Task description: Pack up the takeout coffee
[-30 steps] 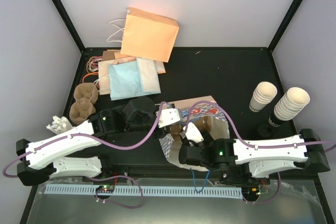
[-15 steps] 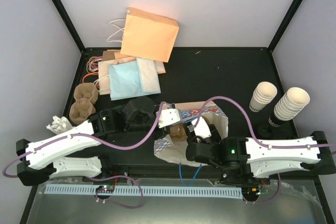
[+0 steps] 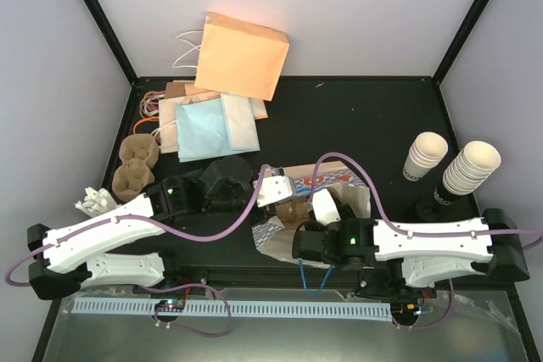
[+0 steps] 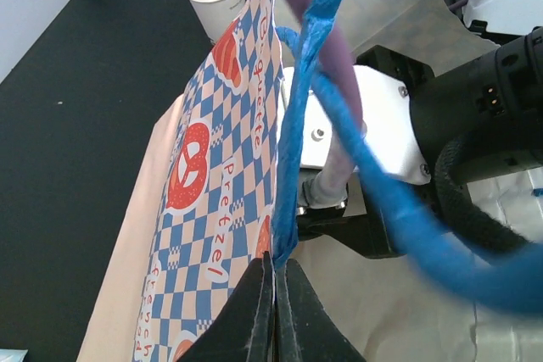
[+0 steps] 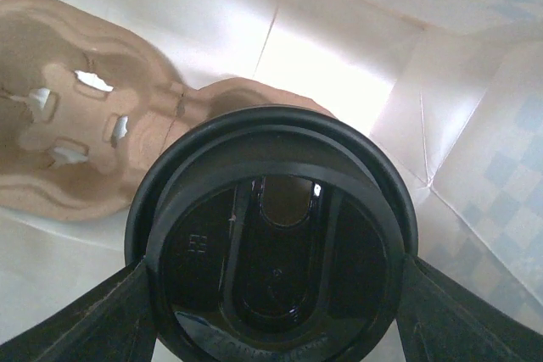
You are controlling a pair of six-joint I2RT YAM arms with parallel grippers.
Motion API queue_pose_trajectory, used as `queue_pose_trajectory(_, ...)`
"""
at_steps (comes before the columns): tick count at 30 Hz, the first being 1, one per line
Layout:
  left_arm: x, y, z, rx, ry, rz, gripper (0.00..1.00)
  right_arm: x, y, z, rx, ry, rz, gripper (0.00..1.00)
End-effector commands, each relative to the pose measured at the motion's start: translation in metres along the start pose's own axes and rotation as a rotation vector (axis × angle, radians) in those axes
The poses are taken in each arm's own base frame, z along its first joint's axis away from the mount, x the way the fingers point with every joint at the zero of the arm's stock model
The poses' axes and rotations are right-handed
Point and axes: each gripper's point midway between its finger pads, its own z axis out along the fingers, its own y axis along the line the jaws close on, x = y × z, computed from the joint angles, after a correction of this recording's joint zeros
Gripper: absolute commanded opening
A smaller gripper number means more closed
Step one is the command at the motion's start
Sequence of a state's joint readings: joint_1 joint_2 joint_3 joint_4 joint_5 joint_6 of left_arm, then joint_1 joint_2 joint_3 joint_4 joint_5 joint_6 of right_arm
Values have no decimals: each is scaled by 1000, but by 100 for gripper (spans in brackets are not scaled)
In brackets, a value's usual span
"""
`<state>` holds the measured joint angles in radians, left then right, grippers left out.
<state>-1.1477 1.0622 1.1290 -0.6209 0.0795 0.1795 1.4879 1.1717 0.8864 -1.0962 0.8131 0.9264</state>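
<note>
Left gripper [image 4: 276, 294]: is being held pinched shut on the rim of the checked bag [image 4: 212, 209], beside the blue handle [image 4: 310, 116].
Right gripper [image 5: 276, 320]: is being used to grasp the takeout coffee [image 5: 276, 243] at its black-lidded top.
Coffee position: inside the bag, above the pulp carrier [image 5: 76, 133].
Risk: the cup is probably being lined up off a carrier well, so tipping is being risked on release.

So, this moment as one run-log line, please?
left tool: shut on checked paper bag rim | right tool: holding lidded coffee cup inside bag | pulp cup carrier: on bag floor

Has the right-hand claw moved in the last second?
Yes. The right gripper, gripping the coffee cup, has shifted slightly away from the near edge of the table and toward the cup stacks.
</note>
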Motion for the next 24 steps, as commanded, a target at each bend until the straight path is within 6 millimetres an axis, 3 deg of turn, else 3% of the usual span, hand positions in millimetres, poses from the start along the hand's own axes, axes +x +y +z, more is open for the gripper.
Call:
queue_pose_trajectory(1,-17,-6,-8,38,-51,-9,2,-4,-3,4,22,-8,71,41)
queue_pose_trajectory(7,-19,-6,-10,36,-61,-26,2,-11,0,8,-40,-82,130,40)
queue_pose_trajectory(17,-27,0,-12,8,-81,-67,4,10,12,23,-54,-22,114,38)
queue_pose_trajectory(18,-28,0,-13,8,-85,-70,9,13,13,25,-55,-15,115,38)
queue_pose_trajectory(21,-35,-1,-18,17,-110,-82,46,21,15,29,-66,-3,118,37)
queue_pose_trajectory(24,-55,11,-35,-39,-164,-152,72,26,16,31,-71,5,123,37)
